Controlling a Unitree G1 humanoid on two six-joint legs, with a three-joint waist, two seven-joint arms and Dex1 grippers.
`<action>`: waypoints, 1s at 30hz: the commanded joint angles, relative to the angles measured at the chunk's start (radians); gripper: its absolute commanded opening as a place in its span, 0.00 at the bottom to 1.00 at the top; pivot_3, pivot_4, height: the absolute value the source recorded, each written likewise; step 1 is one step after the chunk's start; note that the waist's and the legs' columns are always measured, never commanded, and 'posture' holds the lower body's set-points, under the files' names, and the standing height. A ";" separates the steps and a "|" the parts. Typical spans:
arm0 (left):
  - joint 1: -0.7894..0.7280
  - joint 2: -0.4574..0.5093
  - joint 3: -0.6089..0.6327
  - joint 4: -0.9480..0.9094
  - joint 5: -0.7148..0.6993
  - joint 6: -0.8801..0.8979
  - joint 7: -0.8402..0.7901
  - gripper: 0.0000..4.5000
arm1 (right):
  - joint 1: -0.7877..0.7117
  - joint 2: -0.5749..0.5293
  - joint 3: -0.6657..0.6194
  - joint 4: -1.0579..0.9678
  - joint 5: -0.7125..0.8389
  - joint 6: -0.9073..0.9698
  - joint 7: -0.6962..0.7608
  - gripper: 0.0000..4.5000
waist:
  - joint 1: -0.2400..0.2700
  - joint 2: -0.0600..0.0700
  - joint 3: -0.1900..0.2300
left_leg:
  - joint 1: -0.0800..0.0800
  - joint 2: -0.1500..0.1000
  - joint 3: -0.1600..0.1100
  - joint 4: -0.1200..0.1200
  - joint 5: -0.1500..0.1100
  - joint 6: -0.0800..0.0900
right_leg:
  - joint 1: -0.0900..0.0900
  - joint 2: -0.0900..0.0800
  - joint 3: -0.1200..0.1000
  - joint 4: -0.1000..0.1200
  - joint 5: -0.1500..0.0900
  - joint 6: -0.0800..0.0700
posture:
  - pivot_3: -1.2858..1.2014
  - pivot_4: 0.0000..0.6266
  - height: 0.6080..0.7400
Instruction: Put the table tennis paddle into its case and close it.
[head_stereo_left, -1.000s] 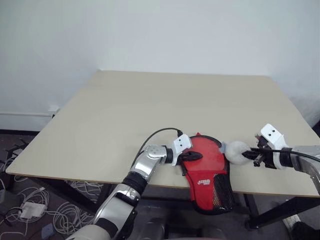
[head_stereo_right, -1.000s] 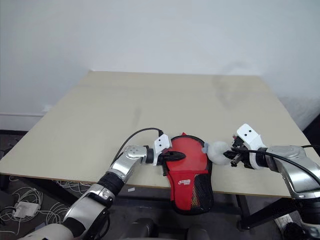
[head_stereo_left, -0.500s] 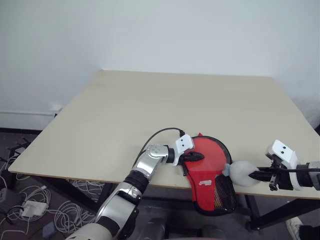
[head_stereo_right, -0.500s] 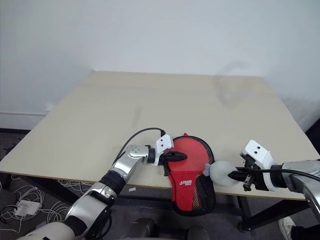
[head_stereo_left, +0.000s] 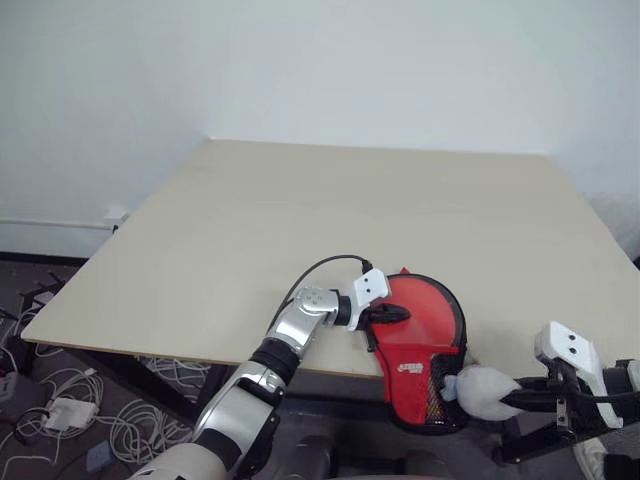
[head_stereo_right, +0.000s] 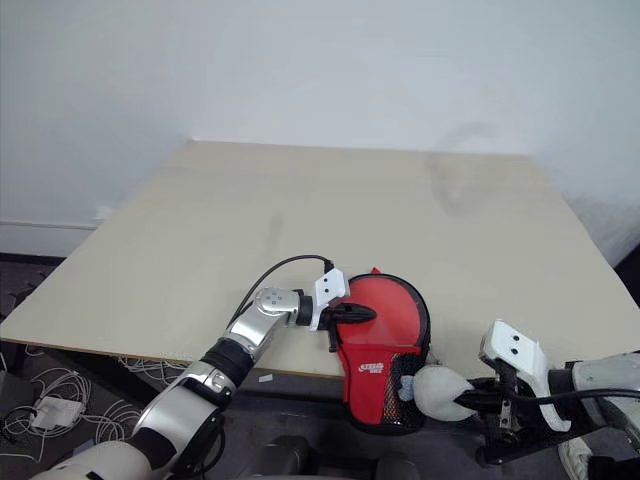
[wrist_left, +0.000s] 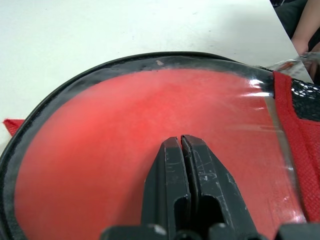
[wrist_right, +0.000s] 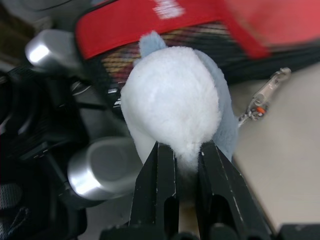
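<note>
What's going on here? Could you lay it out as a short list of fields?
table: beige top, white wall behind
case: red, black trim, hanging over the table's near edge
left pincer: shut, pressed on the case's red face
right pincer: shut on a fluffy white pom-pom attached to the case, off the table's near edge
paddle: cannot tell
under table: cables on the floor

You are looking at only one piece of lettering: a small white logo (head_stereo_left: 406, 367) printed on the red fabric paddle-shaped case with black trim and a black mesh panel (head_stereo_left: 420, 335), near its narrow end hanging over the table edge. Its characters are showing too small to read.
</note>
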 joint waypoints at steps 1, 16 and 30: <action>0.020 0.016 -0.027 0.066 0.051 0.030 0.006 0.00 | 0.058 -0.017 -0.003 -0.049 0.010 -0.035 0.055 0.01 | 0.000 0.000 0.000 | 0.000 0.000 0.000 0.000 0.000 0.000 | 0.000 0.000 0.000 0.000 0.000 0.000 | 0.52 0.00 0.96; 0.018 0.014 -0.029 0.073 0.057 0.022 0.016 0.00 | 0.227 -0.063 -0.021 -0.062 -0.055 -0.225 0.180 0.01 | -0.001 -0.002 0.000 | 0.001 0.000 0.000 0.001 -0.001 0.000 | 0.003 -0.001 -0.001 -0.002 -0.002 -0.001 | 0.52 0.00 0.96; 0.027 0.024 -0.031 0.062 0.064 0.017 0.027 0.00 | 0.107 -0.051 0.011 -0.036 -0.014 -0.191 0.180 0.40 | -0.002 -0.003 0.000 | 0.002 0.002 0.000 0.001 -0.002 0.000 | 0.004 -0.001 -0.001 -0.003 -0.002 -0.001 | 0.52 0.00 0.96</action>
